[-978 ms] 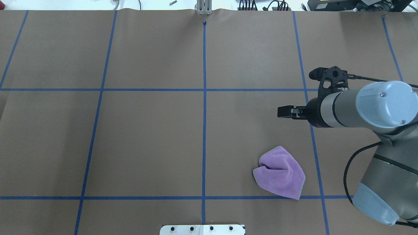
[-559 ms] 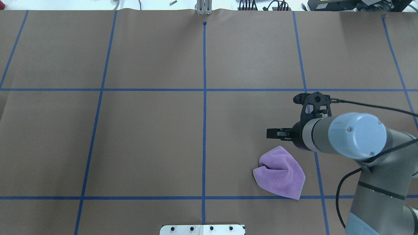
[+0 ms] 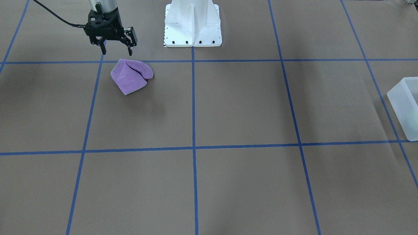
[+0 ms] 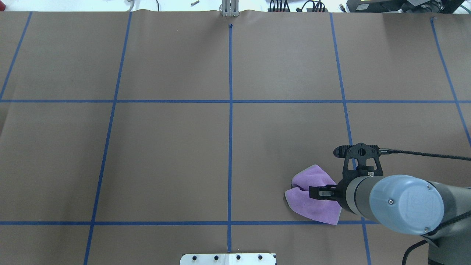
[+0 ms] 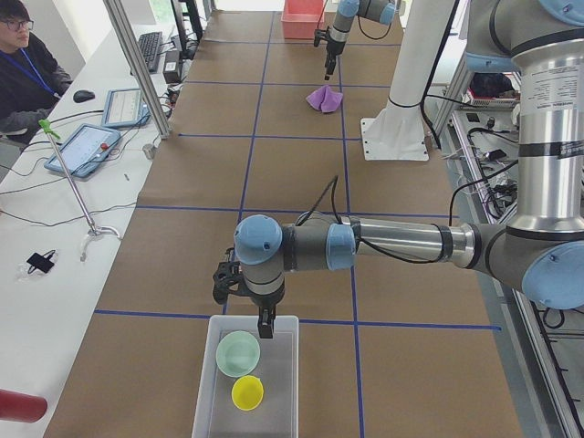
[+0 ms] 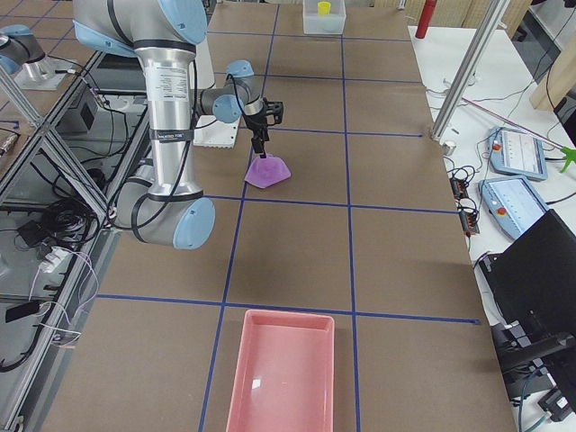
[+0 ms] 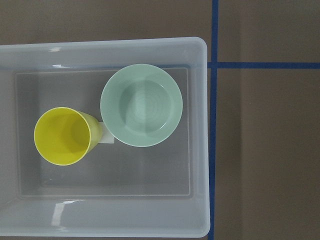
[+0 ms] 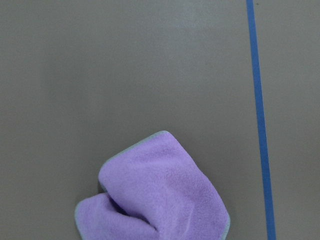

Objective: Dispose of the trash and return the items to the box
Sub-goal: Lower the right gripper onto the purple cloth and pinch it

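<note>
A crumpled purple cloth [image 3: 130, 78] lies on the brown table near the robot's base; it also shows in the overhead view [image 4: 312, 209] and the right wrist view [image 8: 160, 200]. My right gripper [image 3: 117, 51] hangs open and empty just above the cloth's edge, pointing down. The frosted white box [image 7: 200, 150] holds a pale green bowl [image 7: 141, 105] and a yellow cup [image 7: 64, 136]. My left gripper [image 5: 265, 328] hovers over the box's near end; I cannot tell whether it is open or shut.
The box [image 3: 405, 107] sits at the table's far left end. A pink tray [image 6: 283, 369] lies at the right end. The white robot base plate [image 3: 192, 36] stands just behind the cloth. An operator [image 5: 23, 73] sits beside the table.
My right arm has swung back toward the robot's side of the table, and its gripper is now over the purple cloth. The cloth has not moved.
</note>
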